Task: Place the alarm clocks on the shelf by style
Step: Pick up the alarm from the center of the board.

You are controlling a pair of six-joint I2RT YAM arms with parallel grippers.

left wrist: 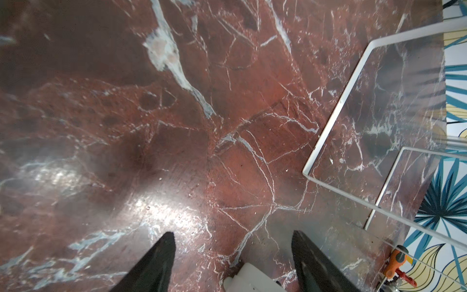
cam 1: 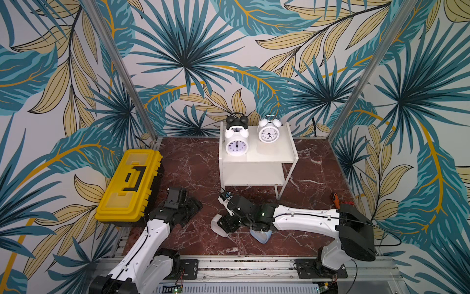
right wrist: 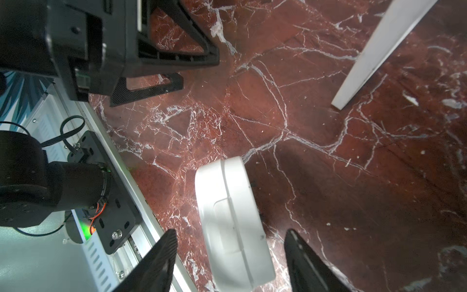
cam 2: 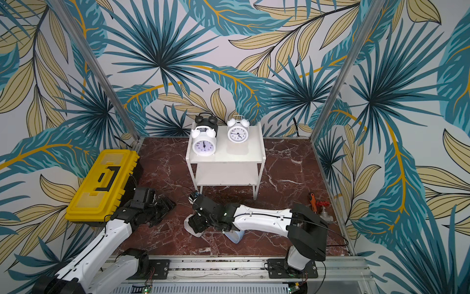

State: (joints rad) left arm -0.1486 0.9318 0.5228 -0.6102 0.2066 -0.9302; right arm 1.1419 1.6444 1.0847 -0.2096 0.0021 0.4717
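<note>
Nearest my rail, my right gripper (right wrist: 231, 231) stands with jaws apart astride the white rounded-square clock (right wrist: 227, 215), a gap showing on each side; the light blue clock (cam 1: 262, 236) lies just beside, under that arm. My left gripper (left wrist: 233, 233) hangs spread over bare marble (left wrist: 227, 126), near the yellow toolbox (cam 1: 127, 185). Farther back, the shelf (cam 1: 279, 152) carries the black twin-bell clock (cam 1: 237, 119) and two white twin-bell clocks (cam 1: 236, 146) on its top board, between raised side edges.

Lab test booth, aluminium frame (cam 1: 241, 266), leaf-print backdrop (cam 1: 193, 51)
</note>
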